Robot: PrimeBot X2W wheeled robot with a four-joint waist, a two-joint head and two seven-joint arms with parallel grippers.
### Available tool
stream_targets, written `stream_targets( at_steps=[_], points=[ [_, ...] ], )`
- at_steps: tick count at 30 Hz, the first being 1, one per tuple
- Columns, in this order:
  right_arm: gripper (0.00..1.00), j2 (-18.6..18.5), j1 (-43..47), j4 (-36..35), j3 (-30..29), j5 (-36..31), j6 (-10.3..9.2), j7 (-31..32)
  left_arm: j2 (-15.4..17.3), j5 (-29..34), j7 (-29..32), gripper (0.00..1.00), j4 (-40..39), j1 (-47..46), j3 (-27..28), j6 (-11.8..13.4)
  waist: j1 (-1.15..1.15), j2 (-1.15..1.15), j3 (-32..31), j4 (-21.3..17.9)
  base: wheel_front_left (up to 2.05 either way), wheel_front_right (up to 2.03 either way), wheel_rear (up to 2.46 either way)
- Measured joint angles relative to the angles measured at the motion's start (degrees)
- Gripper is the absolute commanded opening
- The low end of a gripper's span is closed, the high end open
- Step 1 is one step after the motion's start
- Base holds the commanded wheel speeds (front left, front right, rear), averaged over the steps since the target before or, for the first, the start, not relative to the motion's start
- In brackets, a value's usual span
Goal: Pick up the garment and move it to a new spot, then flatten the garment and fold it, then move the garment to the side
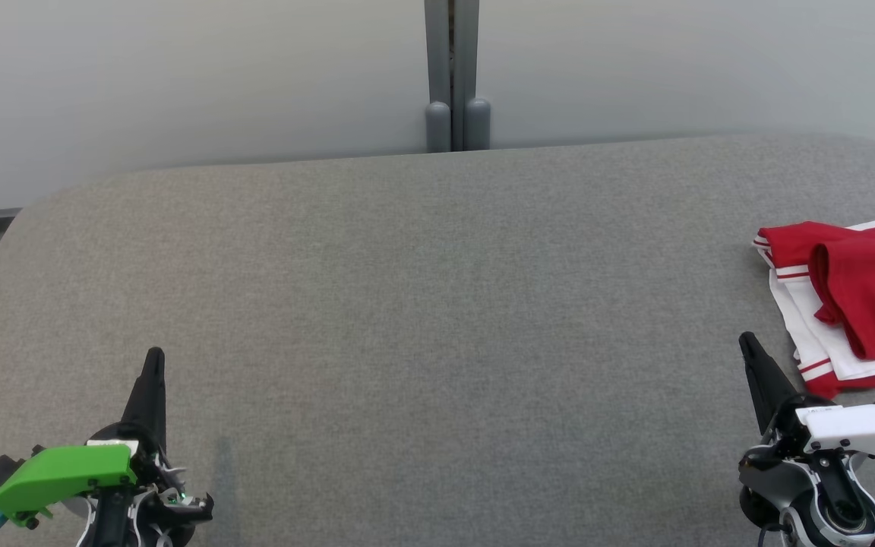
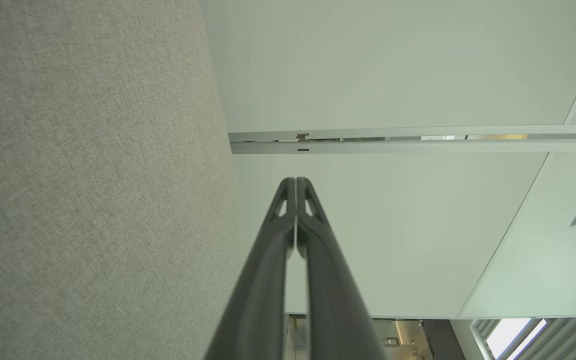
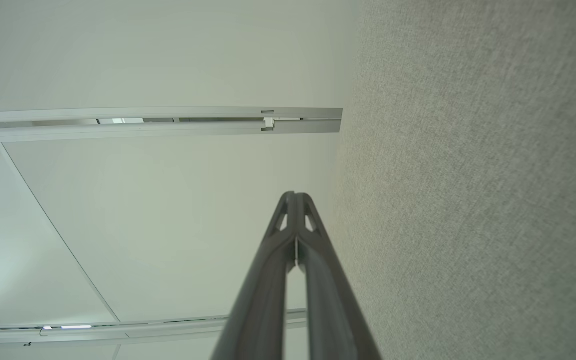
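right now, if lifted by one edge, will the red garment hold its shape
Likely floppy: the garment lies in rumpled folds, so it should drape. Looks thin, so probably light. Pushed, it may bunch on the textured table.

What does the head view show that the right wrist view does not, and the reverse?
Head view brings: the red and white garment, lying folded on the robot's right, and the left hand, shut.
Right wrist view brings: a thin bright strip near that view's bottom left corner.
Shared: the grey fabric table, the pale wall with its grey post, and the right hand, shut and holding nothing.
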Motion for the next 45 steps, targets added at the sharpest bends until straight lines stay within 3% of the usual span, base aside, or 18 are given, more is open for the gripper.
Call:
stream_targets(
  at_steps=[45],
  points=[
    [0.0, 0.0, 0.02, 0.0, -0.01, 0.0, 0.0, 0.0, 0.0, 0.01, 0.01, 0.0, 0.0, -0.01, 0.04, 0.0, 0.0, 0.0, 0.0, 0.0, 0.0, 0.0, 0.0]
  ],
)
